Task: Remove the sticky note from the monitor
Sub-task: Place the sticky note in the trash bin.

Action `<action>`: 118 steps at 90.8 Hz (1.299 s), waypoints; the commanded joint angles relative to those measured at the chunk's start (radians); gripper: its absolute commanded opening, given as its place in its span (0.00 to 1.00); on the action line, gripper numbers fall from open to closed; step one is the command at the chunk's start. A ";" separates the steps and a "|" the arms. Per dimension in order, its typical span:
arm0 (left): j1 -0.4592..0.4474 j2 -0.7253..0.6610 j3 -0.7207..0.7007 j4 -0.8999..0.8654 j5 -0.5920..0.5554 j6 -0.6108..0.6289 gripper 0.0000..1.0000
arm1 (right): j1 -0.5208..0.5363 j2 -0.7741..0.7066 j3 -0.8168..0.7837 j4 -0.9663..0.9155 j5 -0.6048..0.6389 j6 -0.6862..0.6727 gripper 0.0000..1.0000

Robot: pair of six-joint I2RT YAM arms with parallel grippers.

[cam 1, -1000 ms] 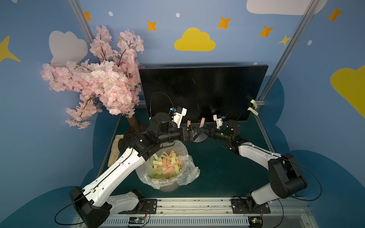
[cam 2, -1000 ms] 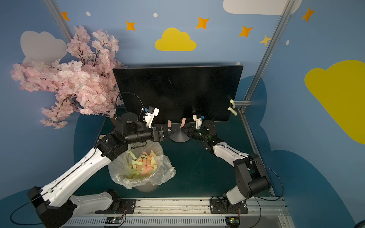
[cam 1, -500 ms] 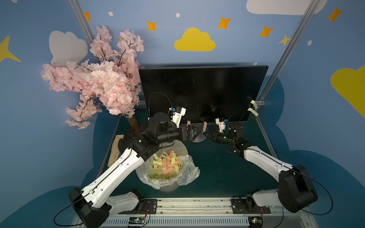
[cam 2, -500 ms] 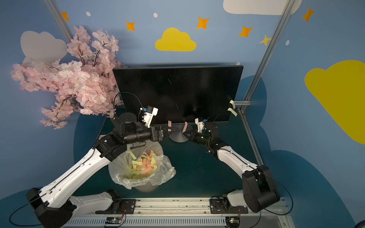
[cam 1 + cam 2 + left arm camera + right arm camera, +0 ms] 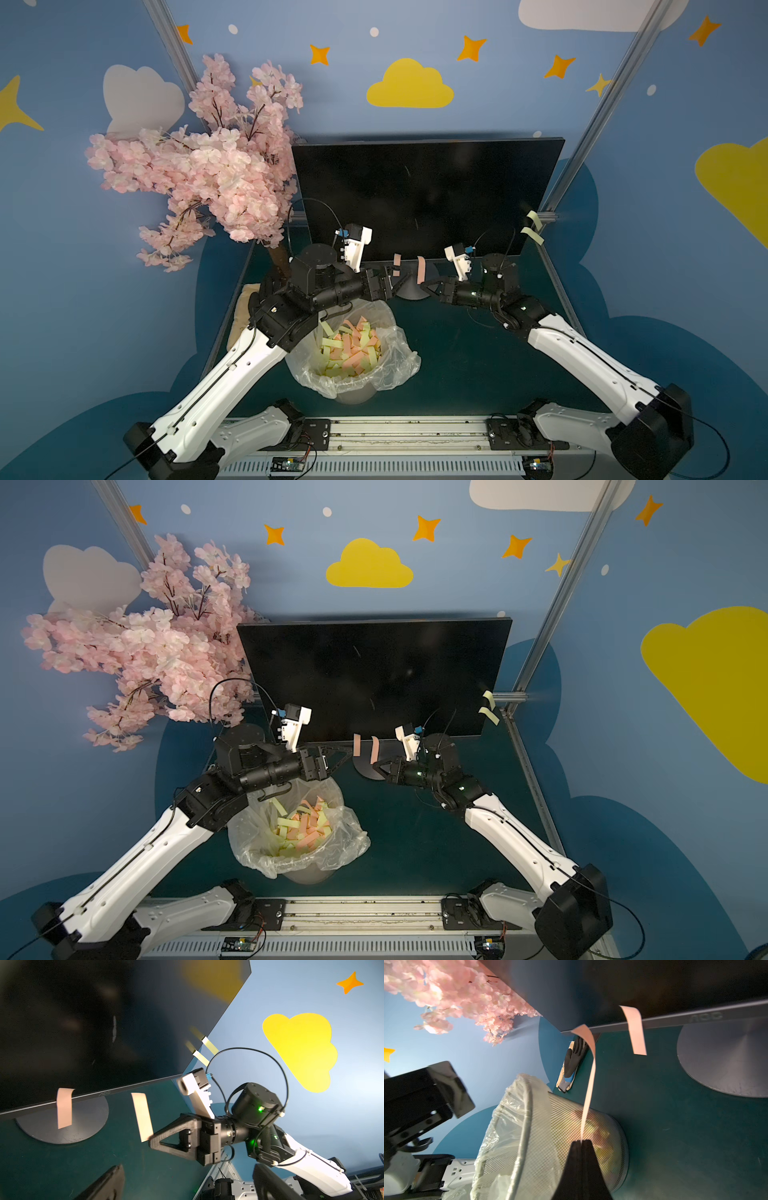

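You face a large flat black-screened monitor (image 5: 424, 195) standing at the back of a dark green table (image 5: 457, 357) on a round grey metal base (image 5: 87, 1122). A small grey logo (image 5: 105, 1094) on its lower bezel reads "AOC". Your right gripper (image 5: 421, 286) is clenched on the lower end of a long pink paper sticky note (image 5: 589, 1084). The strip rises from the pinched tips into free air in front of the monitor's lower edge, near the middle, where its upper end curls. That end is free of the bezel. Just beside it, toward your left, a second pink sticky note (image 5: 397, 261) hangs from the same edge in front of the base. Two pale yellow sticky notes (image 5: 532, 236) stick out low on the monitor's right edge. Your left gripper (image 5: 395, 281) is released, its fingers spread wide and holding nothing. It sits near the hanging pink note, between the monitor and a wire-mesh wastebasket (image 5: 602, 1118). The wastebasket is lined with a clear plastic bag and filled with yellow and pink paper strips (image 5: 351, 347). A pink artificial blossom tree (image 5: 199, 174) stands left of the monitor. A black-and-white work glove (image 5: 571, 1059) lies on the table near the monitor's left corner.
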 commanded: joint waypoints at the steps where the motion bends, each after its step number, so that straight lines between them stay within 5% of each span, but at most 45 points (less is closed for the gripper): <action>1: 0.015 -0.050 -0.010 -0.038 -0.027 0.006 1.00 | 0.033 -0.012 0.071 -0.102 0.032 -0.062 0.00; 49: 0.062 -0.314 -0.024 -0.290 -0.184 -0.022 1.00 | 0.275 0.114 0.343 -0.279 0.112 -0.279 0.00; 101: 0.062 -0.522 -0.088 -0.349 -0.355 -0.109 1.00 | 0.512 0.364 0.624 -0.510 0.197 -0.450 0.00; 118: 0.062 -0.532 -0.090 -0.350 -0.359 -0.105 1.00 | 0.535 0.396 0.671 -0.521 0.209 -0.456 0.41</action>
